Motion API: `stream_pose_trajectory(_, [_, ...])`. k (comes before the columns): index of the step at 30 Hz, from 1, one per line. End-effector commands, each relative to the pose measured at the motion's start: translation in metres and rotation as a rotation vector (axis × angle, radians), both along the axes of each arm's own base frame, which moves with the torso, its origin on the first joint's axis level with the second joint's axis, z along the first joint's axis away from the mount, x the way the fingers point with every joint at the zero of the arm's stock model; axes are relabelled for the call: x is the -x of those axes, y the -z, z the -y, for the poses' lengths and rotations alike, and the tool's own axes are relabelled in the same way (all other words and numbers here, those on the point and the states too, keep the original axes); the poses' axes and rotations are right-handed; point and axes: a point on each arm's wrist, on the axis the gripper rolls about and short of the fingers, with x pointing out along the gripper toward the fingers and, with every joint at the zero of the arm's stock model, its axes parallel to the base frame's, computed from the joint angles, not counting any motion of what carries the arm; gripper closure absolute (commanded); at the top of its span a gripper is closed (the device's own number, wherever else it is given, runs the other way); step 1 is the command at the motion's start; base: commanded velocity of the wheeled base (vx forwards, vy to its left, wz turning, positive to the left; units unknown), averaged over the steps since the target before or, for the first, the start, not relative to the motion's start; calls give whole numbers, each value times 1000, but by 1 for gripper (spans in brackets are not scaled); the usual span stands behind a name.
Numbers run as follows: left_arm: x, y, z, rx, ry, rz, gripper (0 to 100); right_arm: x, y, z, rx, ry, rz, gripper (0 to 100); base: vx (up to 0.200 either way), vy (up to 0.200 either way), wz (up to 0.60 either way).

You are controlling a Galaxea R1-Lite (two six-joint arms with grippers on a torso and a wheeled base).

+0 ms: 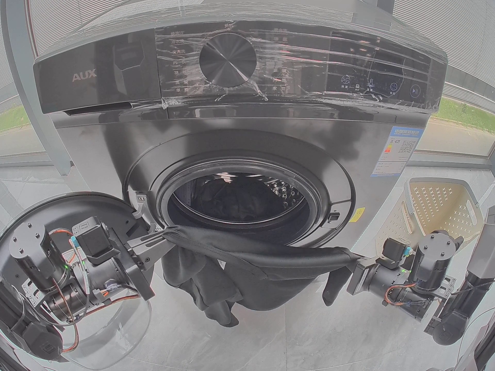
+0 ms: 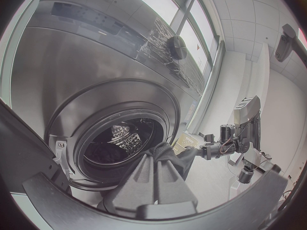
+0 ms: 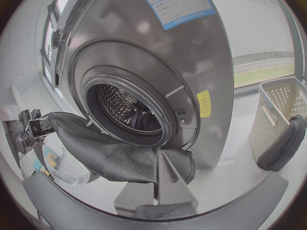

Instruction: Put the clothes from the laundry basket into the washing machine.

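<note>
A black garment (image 1: pixel 247 264) hangs stretched between both grippers just below the open port of the washing machine (image 1: pixel 242 202). My left gripper (image 1: pixel 164 235) is shut on its left end, and my right gripper (image 1: pixel 356 258) is shut on its right end. The middle of the cloth sags toward the floor. In the left wrist view the fingers (image 2: pixel 169 179) pinch bunched black fabric (image 2: pixel 164 152). From the right wrist view the garment (image 3: pixel 112 154) spans from my fingers (image 3: pixel 169 176) to the far gripper. More dark clothing (image 1: pixel 232 199) lies inside the drum.
The machine's round door (image 1: pixel 77 217) stands swung open at the left, behind my left arm. A cream perforated laundry basket (image 1: pixel 438 207) stands on the floor at the right, with a dark piece of cloth (image 3: pixel 283 146) draped over its rim. Pale tiled floor lies below.
</note>
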Motion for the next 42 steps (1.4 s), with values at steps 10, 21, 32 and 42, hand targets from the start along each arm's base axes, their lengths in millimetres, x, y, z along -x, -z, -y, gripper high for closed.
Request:
stream_pose_trajectory(10, [0, 1, 0, -4, 0, -2, 100, 10, -17, 6, 7, 10, 74, 100, 0, 0, 0])
stream_pose_trajectory(21, [-2, -1, 1, -9, 0, 22, 100, 11, -13, 5, 15, 2, 57, 100, 0, 0, 0])
stream_pose_trajectory(32, [-1, -4, 7, 0, 25, 34, 100, 24, 10, -6, 77, -63, -37, 0, 0, 0, 0])
stream_pose_trajectory(42, [2, -2, 27, -27, 63, 56, 100, 46, 20, -7, 132, -138, -96, 0, 0, 0, 0])
